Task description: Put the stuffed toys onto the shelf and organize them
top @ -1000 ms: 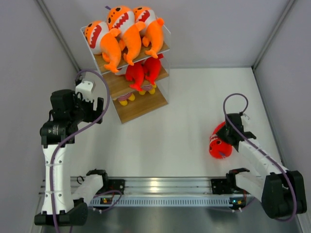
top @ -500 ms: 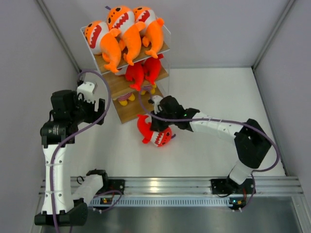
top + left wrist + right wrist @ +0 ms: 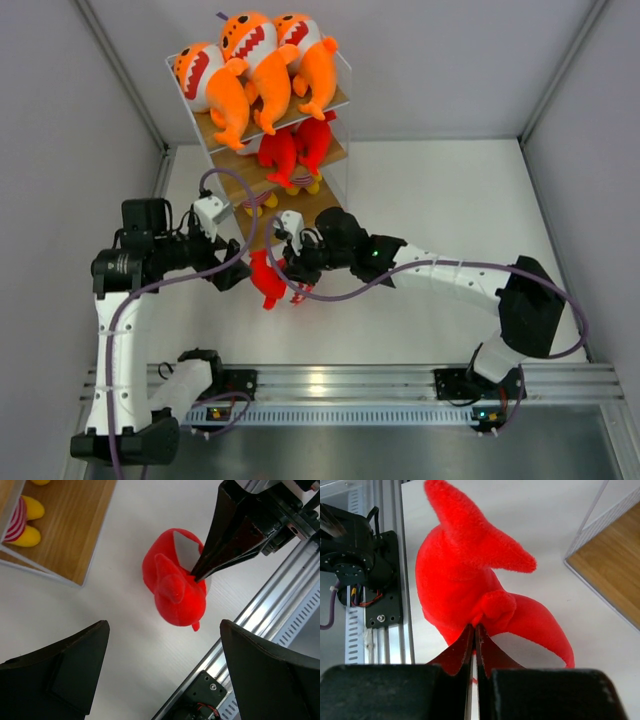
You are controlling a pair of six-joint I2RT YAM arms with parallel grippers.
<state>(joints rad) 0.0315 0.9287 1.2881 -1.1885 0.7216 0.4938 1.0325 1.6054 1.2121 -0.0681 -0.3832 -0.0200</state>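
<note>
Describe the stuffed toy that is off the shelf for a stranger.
Find the three-tier wooden shelf with clear sides at the back, left of centre. Just in front of its bottom board, the right gripper pinches a red plush shark. It is the only shark off the shelf.

Left arm [image 3: 112,330] bent inward, its left gripper [image 3: 231,273] spread wide. Right arm [image 3: 450,275] stretched across leftward, its right gripper [image 3: 474,627] pinched tight on a red stuffed toy [image 3: 465,580].

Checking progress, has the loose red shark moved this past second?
Yes, the red shark moved left, from near the right wall to beside the shelf.
</note>
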